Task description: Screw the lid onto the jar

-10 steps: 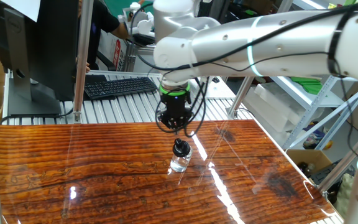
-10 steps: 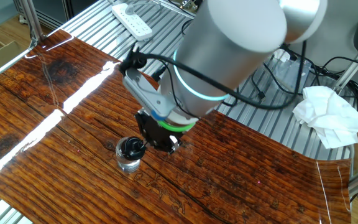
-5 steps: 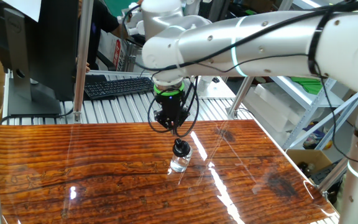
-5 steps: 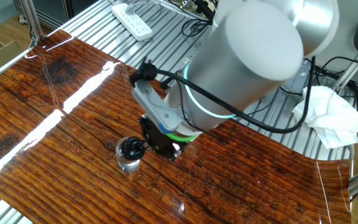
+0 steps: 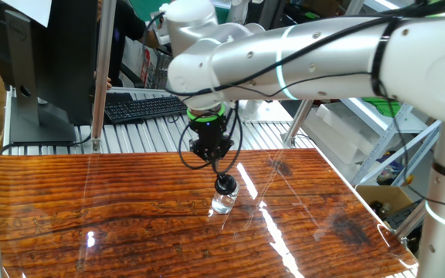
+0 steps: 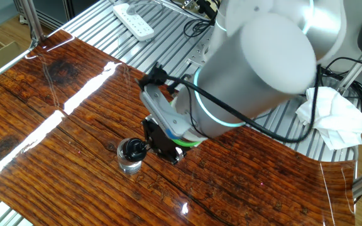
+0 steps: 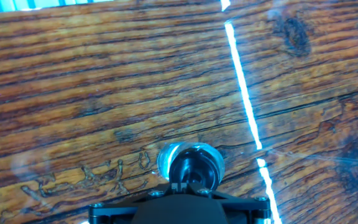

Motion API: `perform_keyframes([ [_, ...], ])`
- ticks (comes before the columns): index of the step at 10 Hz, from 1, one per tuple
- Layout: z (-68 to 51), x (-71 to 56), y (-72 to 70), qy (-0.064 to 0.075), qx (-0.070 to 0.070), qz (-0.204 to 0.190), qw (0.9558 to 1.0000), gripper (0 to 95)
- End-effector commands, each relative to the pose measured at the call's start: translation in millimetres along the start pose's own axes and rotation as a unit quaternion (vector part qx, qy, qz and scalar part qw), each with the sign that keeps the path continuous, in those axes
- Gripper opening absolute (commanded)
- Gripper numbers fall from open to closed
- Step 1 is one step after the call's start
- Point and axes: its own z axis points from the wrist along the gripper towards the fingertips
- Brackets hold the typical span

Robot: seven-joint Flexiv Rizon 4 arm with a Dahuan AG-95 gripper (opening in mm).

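The small clear jar (image 5: 222, 204) stands upright near the middle of the wooden table (image 5: 91, 201), with the dark round lid (image 5: 225, 185) sitting on its mouth. My gripper (image 5: 219, 173) hangs directly above it, shut, with nothing between its fingers. I cannot tell whether its tips touch the lid's top. The other fixed view shows the jar (image 6: 130, 164) and lid (image 6: 131, 149) just left of the gripper (image 6: 147, 148). In the hand view the lid (image 7: 191, 167) sits in the jar's clear rim (image 7: 165, 159), just beyond the closed gripper (image 7: 180, 185).
A keyboard (image 5: 147, 106) and a monitor (image 5: 45, 54) stand on the slatted metal bench behind the table. A vertical pole (image 5: 99, 73) rises at the back left. A white power strip (image 6: 134, 21) and crumpled white cloth (image 6: 332, 116) lie on the bench.
The arm's upper links have swung left and the wrist has turned over the jar. The gripper stays shut above the lid, and the jar and lid have not moved.
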Motion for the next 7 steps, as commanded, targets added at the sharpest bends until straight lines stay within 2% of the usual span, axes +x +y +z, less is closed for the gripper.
perform_keyframes([
  [1, 1.4, 0.7, 0.7, -0.003, 0.008, 0.004, 1.0000, 0.0],
  [3, 2.3, 0.1, 1.2, -0.005, 0.017, 0.009, 0.9998, 0.0],
  [4, 2.6, 0.2, 1.6, -0.009, 0.031, 0.012, 0.9994, 0.0],
  [7, 3.2, 0.2, 2.0, -0.011, 0.038, 0.020, 0.9990, 0.0],
])
